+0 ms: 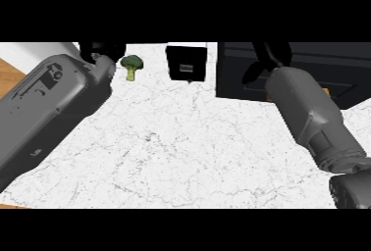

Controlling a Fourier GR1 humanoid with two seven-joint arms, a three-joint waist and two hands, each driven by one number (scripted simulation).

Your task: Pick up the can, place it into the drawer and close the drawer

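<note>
1. Where the view begins at its lower edge, the white marble counter [181, 157] spreads out, veined in thin grey lines and speckled with dark flecks; a strip of wood shows at its left edge.
2. Two smooth, rounded grey forearms cross it, the left one broad and near, the right one slimmer.
3. Farther up, a small green broccoli floret [131, 64] lies beside the left hand [101, 50], whose fingers are cut off by the frame, so I cannot tell their pose.
4. A small black box [186, 62] stands past the middle.
5. The right hand [267, 61] hangs over the black drawer [304, 63], its dark fingers angled down and spread, holding nothing visible.
6. The can cannot be made out.
</note>
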